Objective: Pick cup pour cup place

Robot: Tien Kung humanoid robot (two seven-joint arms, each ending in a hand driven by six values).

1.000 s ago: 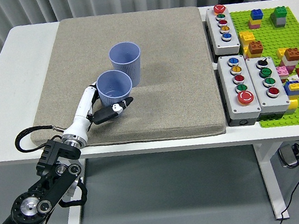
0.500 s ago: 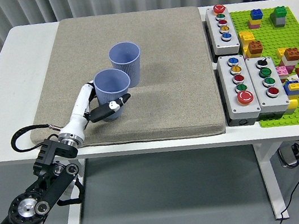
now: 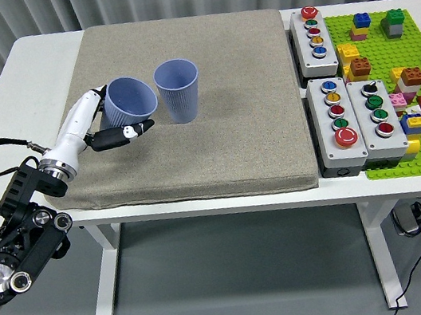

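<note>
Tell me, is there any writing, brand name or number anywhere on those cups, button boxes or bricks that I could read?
None can be read.
Held cup in the left hand and standing cup: plain ribbed blue, no print.
Button boxes: only coloured buttons; any marks are too small to make out.
Bricks on the green baseplate: no lettering visible.
Grey mat: blank.

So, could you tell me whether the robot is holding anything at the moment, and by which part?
The left hand grips the tilted purple cup around its lower side wall.
</note>
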